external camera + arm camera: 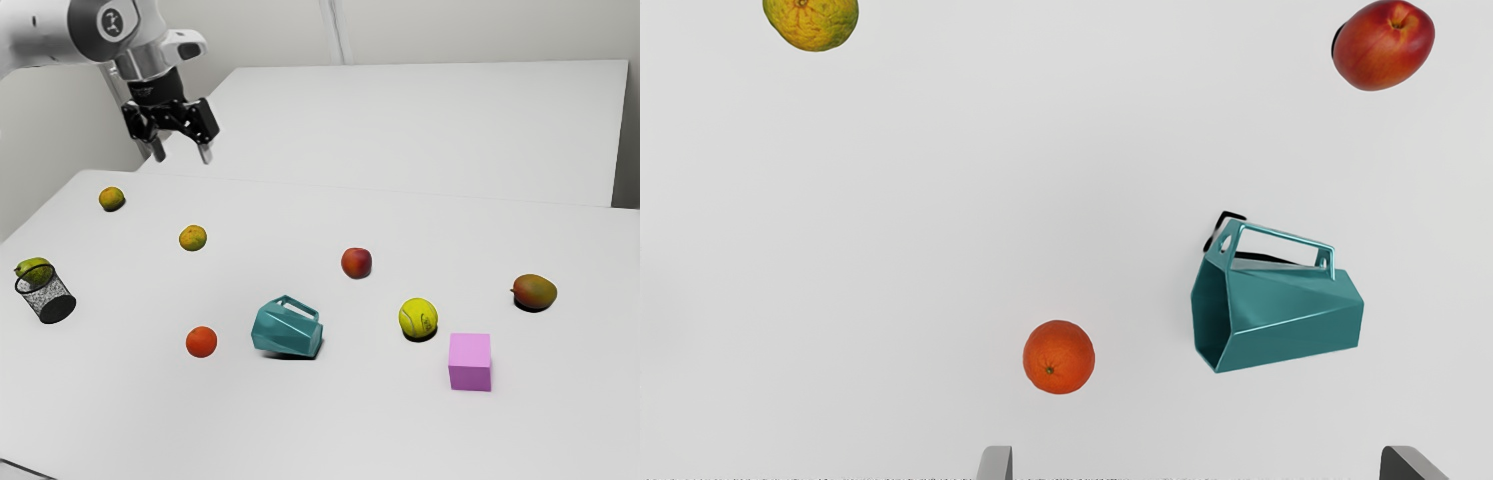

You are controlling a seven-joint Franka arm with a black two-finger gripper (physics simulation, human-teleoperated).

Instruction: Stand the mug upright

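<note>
The gripper (182, 154), spread and empty, hangs above the tabletop (330, 430). Well below and away from it, the mug (1283, 310) lies sideways (mouth towards the orange (1058, 357)); the approach seems in hand, calling for travel, then descent.

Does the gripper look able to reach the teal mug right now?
Probably yes: the gripper is open and empty, and nothing stands over the teal mug, which lies on its side. The orange sits off its open mouth with a gap between them, so it should hardly hinder.
</note>
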